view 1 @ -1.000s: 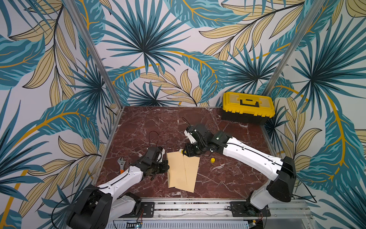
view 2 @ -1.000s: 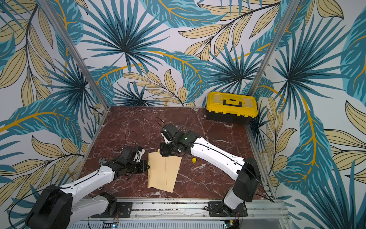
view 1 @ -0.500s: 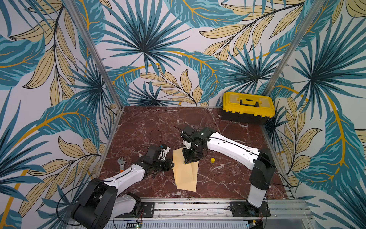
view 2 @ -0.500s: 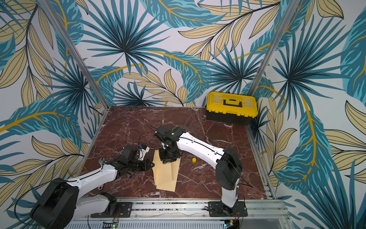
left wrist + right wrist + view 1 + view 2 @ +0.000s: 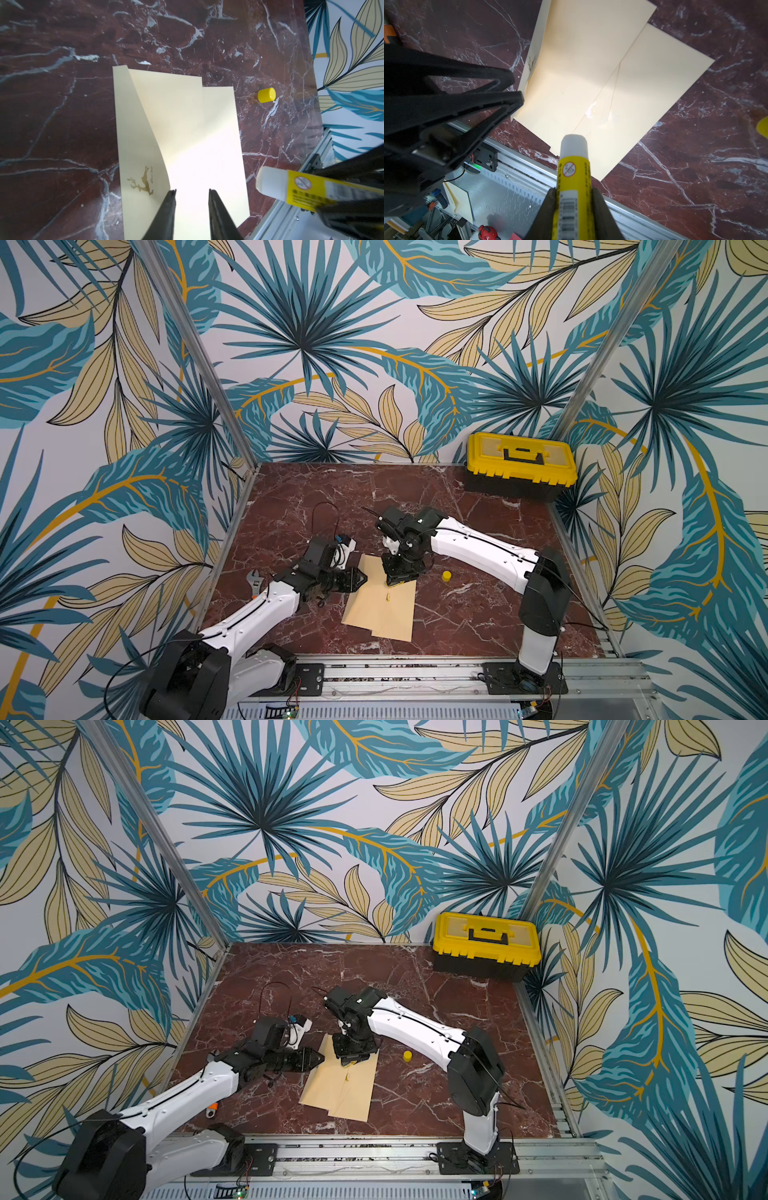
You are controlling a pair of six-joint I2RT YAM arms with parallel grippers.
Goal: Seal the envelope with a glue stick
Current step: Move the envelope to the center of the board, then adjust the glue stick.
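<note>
- My left claw (image 5: 192, 190) just freed the flap (image 5: 135, 135); jaws apart, empty.
- My right claw (image 5: 574, 189) grips the glue stick (image 5: 574, 166), tip over the envelope (image 5: 187, 124).
- Flap half-folded; I'd press it next.

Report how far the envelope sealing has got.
Done: the small yellow plastic cap is off, lying on the red marble table; white glue smears show on the cream paper envelope. In hand: the right gripper grips the uncapped yellow glue stick; the left gripper is open. Left: press the raised flap down.
</note>
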